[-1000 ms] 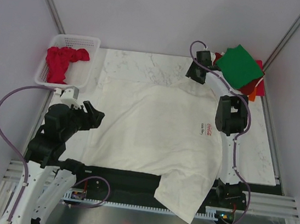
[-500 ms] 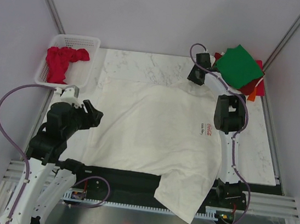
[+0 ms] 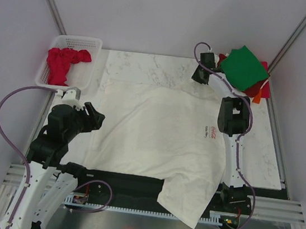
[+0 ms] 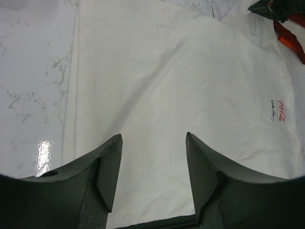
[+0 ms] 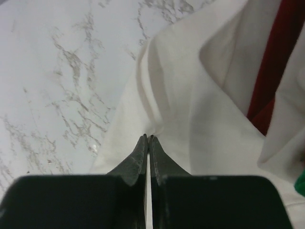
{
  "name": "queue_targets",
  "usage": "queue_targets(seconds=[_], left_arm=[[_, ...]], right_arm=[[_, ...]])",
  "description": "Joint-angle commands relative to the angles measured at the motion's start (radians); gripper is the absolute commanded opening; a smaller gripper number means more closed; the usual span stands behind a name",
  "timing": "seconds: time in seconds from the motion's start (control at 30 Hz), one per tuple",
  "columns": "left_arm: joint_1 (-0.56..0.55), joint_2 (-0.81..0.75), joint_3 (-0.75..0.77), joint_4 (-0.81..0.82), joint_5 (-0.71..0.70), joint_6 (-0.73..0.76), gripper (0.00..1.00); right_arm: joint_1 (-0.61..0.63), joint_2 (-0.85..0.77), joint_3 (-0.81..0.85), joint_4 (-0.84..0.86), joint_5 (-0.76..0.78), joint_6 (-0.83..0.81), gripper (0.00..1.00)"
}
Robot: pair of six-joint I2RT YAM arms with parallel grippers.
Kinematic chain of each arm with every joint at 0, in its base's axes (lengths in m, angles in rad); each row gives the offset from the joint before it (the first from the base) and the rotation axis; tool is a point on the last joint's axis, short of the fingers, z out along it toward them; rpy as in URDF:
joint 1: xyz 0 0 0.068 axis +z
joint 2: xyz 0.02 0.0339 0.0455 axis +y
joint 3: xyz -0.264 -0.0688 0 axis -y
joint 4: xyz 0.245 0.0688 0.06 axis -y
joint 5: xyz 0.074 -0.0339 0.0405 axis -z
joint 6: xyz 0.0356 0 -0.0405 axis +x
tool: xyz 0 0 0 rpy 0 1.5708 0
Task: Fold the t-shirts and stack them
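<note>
A large cream-white cloth t-shirt lies spread flat across the middle of the white marble-patterned table. Its small red Coca-Cola logo faces up on the right side. One lower corner droops over the table's near edge, between the two arm bases.

At the shirt's far right corner the right gripper is down on the cloth. Its jaws are pressed together, and from the wrist view creases run into the tips, which pinch a ridge of the cream fabric.

Just beyond that corner a folded green t-shirt sits atop a small pile. Dark-red cloth and orange cloth peep out from under it.

The left gripper hovers at the shirt's left edge. Its jaws stand well apart with nothing between them, and the cream cloth lies below.

Off the shirt's far left corner, a crumpled red t-shirt lies in a white plastic lattice basket.
</note>
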Motion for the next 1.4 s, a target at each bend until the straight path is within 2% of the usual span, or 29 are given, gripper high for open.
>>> queue_targets(seconds=[0.0, 0.03, 0.2, 0.23, 0.27, 0.3, 0.33, 0.37, 0.4, 0.47, 0.5, 0.57, 0.7, 0.83, 0.87, 0.9, 0.93, 1.0, 1.03, 1.1, 1.13, 1.17, 1.23, 1.27, 1.33, 1.37], left_arm=[[-0.004, 0.002, 0.005, 0.008, -0.022, -0.009, 0.63], [-0.002, 0.002, 0.004, 0.008, -0.022, -0.009, 0.63], [0.0, 0.011, 0.005, 0.008, -0.023, -0.008, 0.62], [0.0, 0.011, 0.005, 0.008, -0.025, -0.008, 0.62], [-0.002, 0.014, 0.005, 0.008, -0.023, -0.008, 0.61], [0.0, 0.014, 0.007, 0.008, -0.025, -0.008, 0.61], [-0.002, 0.013, 0.005, 0.006, -0.025, -0.008, 0.61], [0.0, 0.011, 0.005, 0.008, -0.026, -0.008, 0.61], [-0.002, 0.008, 0.004, 0.008, -0.029, -0.009, 0.61], [-0.002, 0.005, 0.004, 0.008, -0.031, -0.009, 0.61], [-0.002, 0.004, 0.005, 0.008, -0.031, -0.009, 0.61], [-0.002, 0.008, 0.004, 0.008, -0.026, -0.009, 0.61], [0.0, 0.04, 0.007, 0.009, -0.014, 0.0, 0.61], [0.023, 0.12, 0.011, 0.011, -0.005, -0.002, 0.61], [0.023, 0.139, 0.013, 0.009, -0.005, -0.003, 0.61], [0.021, 0.149, 0.013, 0.009, 0.02, -0.006, 0.61], [0.019, 0.169, 0.013, 0.008, 0.027, -0.008, 0.61], [-0.007, 0.188, 0.007, 0.008, 0.023, -0.025, 0.61], [-0.019, 0.201, 0.005, 0.005, 0.02, -0.025, 0.61], [-0.049, 0.243, 0.017, -0.007, 0.006, -0.025, 0.6], [-0.056, 0.249, 0.019, -0.009, 0.004, -0.023, 0.6], [-0.06, 0.246, 0.019, -0.008, 0.003, -0.023, 0.6], [-0.059, 0.242, 0.016, -0.007, 0.003, -0.022, 0.6], [-0.06, 0.238, 0.016, -0.009, 0.003, -0.022, 0.6], [-0.06, 0.237, 0.016, -0.009, 0.003, -0.022, 0.6], [-0.06, 0.235, 0.014, -0.008, 0.003, -0.022, 0.6]], right_arm=[[0.0, 0.015, 0.094, 0.075, -0.077, 0.015, 0.03], [0.003, 0.031, 0.105, 0.096, -0.106, 0.021, 0.0], [0.012, 0.096, 0.172, 0.341, -0.299, 0.117, 0.0], [0.014, 0.131, 0.182, 0.392, -0.338, 0.139, 0.06], [0.017, 0.152, 0.194, 0.49, -0.368, 0.194, 0.17], [0.017, 0.177, 0.226, 0.529, -0.44, 0.218, 0.51], [0.02, 0.227, 0.245, 0.57, -0.467, 0.24, 0.68], [0.02, 0.246, 0.263, 0.604, -0.479, 0.278, 0.78], [0.02, 0.257, 0.278, 0.609, -0.482, 0.288, 0.87], [0.02, 0.231, 0.246, 0.648, -0.485, 0.282, 0.92], [0.023, 0.204, 0.169, 0.673, -0.485, 0.277, 0.94], [0.025, 0.101, 0.079, 0.744, -0.482, 0.263, 0.96], [0.032, -0.11, -0.062, 0.724, -0.487, 0.173, 0.98], [0.034, -0.347, -0.244, 0.614, -0.447, 0.072, 0.98], [0.035, -0.405, -0.295, 0.583, -0.383, 0.049, 0.98], [0.04, -0.53, -0.414, 0.552, -0.335, 0.023, 0.98], [0.048, -0.597, -0.474, 0.467, -0.265, -0.02, 0.98], [0.115, -0.78, -0.619, 0.324, 0.047, -0.073, 0.98], [0.159, -0.836, -0.663, 0.211, 0.134, -0.096, 0.98], [0.311, -0.98, -0.825, 0.143, 0.253, -0.122, 0.98], [0.406, -1.022, -0.885, 0.085, 0.253, -0.095, 0.98], [0.452, -1.059, -1.006, 0.054, 0.24, -0.029, 0.98], [0.546, -1.146, -1.111, -0.059, 0.243, 0.054, 0.98], [0.65, -1.174, -1.204, -0.104, 0.263, 0.15, 0.98], [0.788, -1.267, -1.28, -0.248, 0.312, 0.258, 0.98], [0.827, -1.347, -1.342, -0.294, 0.317, 0.385, 0.98]])
